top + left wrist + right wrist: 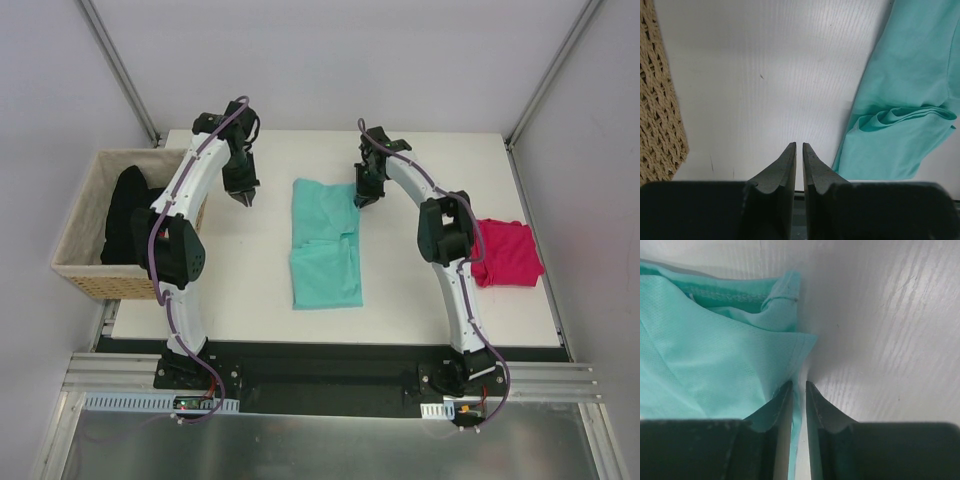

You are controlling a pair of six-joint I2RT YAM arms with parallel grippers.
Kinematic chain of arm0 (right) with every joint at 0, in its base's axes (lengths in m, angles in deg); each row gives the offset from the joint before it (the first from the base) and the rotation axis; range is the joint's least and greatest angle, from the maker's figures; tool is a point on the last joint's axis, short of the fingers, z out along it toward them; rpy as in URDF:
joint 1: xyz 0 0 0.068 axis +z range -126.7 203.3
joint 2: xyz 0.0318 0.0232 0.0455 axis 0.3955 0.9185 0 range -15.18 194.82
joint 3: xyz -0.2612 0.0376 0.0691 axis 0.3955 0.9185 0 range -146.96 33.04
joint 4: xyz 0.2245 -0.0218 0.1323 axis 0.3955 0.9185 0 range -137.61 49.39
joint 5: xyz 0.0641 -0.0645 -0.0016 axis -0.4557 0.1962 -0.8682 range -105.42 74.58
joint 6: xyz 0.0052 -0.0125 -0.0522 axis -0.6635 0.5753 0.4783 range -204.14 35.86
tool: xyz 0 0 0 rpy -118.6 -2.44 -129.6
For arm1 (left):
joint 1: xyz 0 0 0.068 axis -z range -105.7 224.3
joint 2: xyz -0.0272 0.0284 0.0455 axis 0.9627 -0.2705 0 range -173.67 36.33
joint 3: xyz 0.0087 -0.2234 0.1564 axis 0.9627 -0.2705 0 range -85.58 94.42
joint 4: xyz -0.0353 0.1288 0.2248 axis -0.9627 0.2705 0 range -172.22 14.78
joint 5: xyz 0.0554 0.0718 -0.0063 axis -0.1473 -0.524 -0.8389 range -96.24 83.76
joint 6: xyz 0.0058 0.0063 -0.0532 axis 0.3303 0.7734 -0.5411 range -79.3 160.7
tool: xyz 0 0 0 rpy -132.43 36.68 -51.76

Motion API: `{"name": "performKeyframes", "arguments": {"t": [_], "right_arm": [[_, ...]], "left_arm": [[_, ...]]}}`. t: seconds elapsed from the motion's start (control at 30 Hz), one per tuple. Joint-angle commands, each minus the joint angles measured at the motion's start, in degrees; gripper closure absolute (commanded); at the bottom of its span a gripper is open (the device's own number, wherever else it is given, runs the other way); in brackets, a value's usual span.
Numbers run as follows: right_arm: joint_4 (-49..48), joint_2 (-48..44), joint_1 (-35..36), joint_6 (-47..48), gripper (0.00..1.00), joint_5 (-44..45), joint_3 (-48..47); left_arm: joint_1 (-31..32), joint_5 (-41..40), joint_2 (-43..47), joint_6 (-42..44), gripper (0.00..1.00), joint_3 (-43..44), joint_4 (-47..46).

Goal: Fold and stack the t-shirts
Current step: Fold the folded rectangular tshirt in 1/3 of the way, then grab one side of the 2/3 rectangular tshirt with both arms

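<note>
Mid-fold: my right gripper [799, 384], barely parted, grip unclear, straddles the teal-mint cloth t-shirt [715, 355] at its 1 o'clock corner; left gripper [799, 145] near-shut, empty; crosswise fold next.

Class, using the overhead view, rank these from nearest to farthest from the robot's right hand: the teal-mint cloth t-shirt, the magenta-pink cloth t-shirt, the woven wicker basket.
1. The teal-mint cloth t-shirt: table centre, touching the right hand.
2. The magenta-pink cloth t-shirt: right side.
3. The woven wicker basket: far left.
</note>
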Motion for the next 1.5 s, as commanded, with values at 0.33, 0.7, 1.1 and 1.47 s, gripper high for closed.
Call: {"name": "performKeyframes", "arguments": {"t": [0.33,0.7,1.1,1.47], "right_arm": [[-1.3,-18.2,-1.2,3.9,0.59,20.6,8.2],[-3.3,-32.5,3.0,0.0,0.6,18.6,29.8],[-6.2,-46.3,13.0,-6.4,0.62,20.9,55.5],[-6.2,-52.6,21.3,-12.8,0.62,24.0,65.3]], "left_arm": [[-0.7,8.2,3.7,1.1,0.9,-7.1,-2.6],[3.7,8.8,13.0,-4.3,0.9,-24.4,-8.0],[16.4,6.6,19.0,-13.4,0.9,-39.3,-10.4],[20.2,6.9,19.7,-15.3,0.9,-48.8,-16.3]]}}
